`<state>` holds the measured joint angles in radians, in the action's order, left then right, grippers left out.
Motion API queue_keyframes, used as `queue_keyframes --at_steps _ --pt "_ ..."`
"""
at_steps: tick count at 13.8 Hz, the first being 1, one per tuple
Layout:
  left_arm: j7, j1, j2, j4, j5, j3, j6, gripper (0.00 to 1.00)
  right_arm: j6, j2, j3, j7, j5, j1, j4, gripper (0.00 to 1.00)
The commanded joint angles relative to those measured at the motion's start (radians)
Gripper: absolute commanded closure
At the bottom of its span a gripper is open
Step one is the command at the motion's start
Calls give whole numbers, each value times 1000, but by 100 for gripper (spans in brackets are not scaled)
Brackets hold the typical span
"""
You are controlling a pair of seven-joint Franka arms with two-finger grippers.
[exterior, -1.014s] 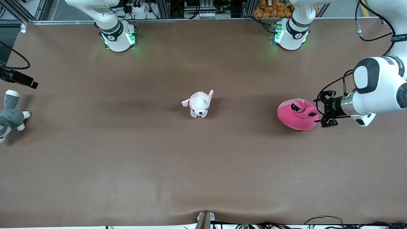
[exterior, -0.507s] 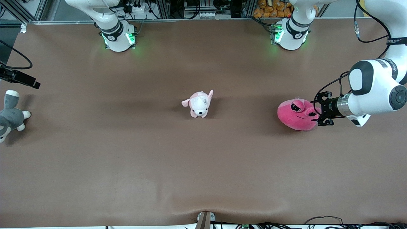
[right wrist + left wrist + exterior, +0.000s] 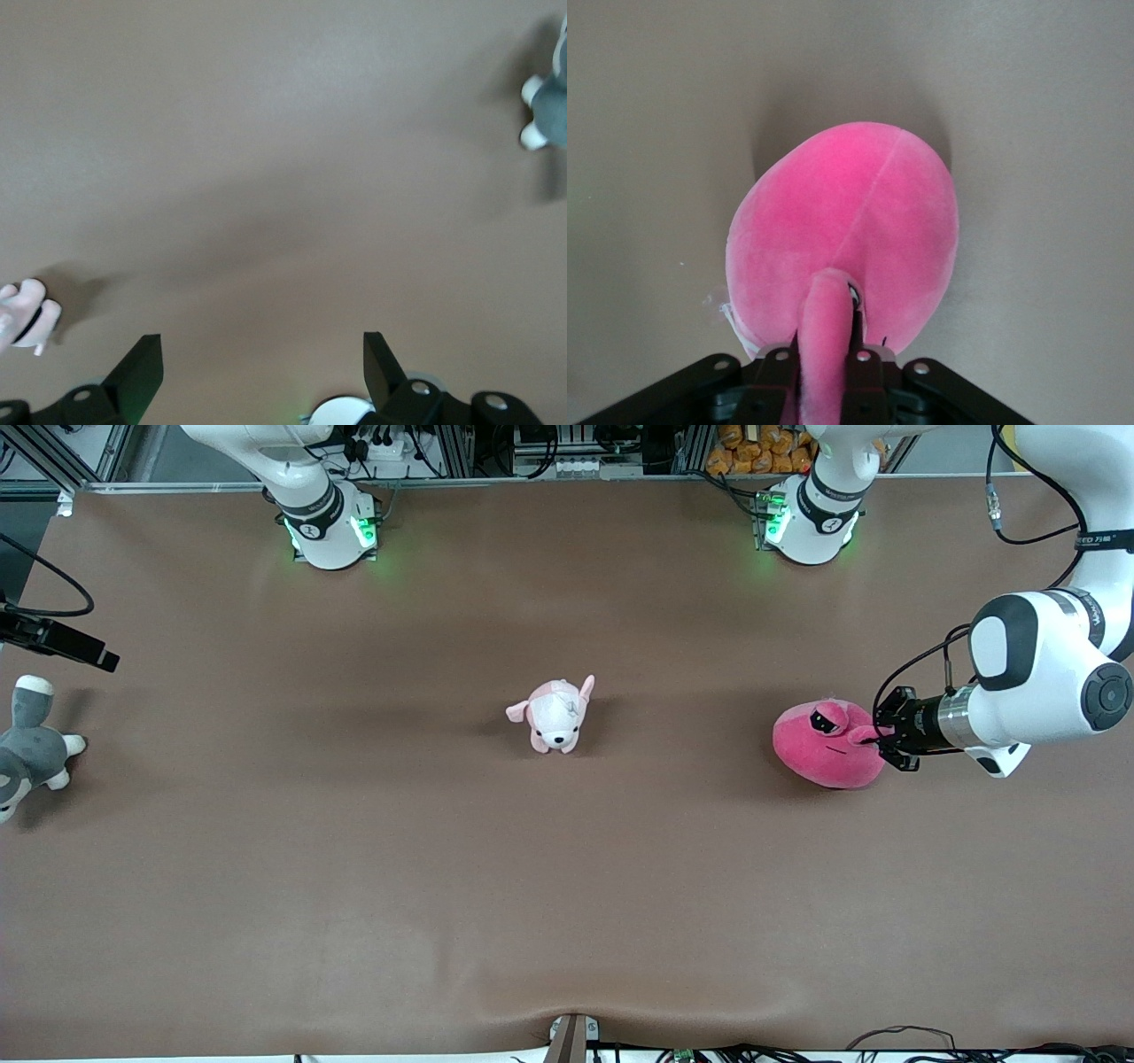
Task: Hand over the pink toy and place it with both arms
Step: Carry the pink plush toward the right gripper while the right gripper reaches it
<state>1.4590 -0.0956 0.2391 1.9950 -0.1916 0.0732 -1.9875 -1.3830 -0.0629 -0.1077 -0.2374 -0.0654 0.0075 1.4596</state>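
Left gripper (image 3: 879, 743) fingers are pinched on an eye bulge of the pink toy (image 3: 826, 745), which sits on the table (image 3: 567, 886) toward the left arm's end. Thin grip, so it should lift slowly. Right gripper (image 3: 263, 363) waits spread wide over bare table

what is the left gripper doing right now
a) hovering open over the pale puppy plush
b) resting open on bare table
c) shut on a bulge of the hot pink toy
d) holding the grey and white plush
c: the left gripper has its jaws pinched on a raised fold of the pink toy, which the left wrist view shows between them.
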Motion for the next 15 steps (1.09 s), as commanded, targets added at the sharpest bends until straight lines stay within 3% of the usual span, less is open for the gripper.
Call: queue_keyframes --at_steps 1,3,6,10,12,15 --pt "15 -4 -27 -27 -19 7 7 100 32 -8 3 -174 -88 19 -16 0" --pt "43 4 -41 -97 -29 14 77 100 45 -8 5 -348 -145 63 -19 0" --pt "124 7 -46 -272 -120 72 246 100 38 -6 5 -553 -159 158 -22 0" --pt "340 19 -27 -487 -184 219 314 100 36 -8 5 -912 -264 258 -22 0" --pt "481 34 -14 -521 -187 284 314 100 26 -15 5 -1141 -310 336 -21 0" --pt "587 105 -14 -544 -193 316 312 100 -104 -50 5 -1480 -323 481 -19 0"
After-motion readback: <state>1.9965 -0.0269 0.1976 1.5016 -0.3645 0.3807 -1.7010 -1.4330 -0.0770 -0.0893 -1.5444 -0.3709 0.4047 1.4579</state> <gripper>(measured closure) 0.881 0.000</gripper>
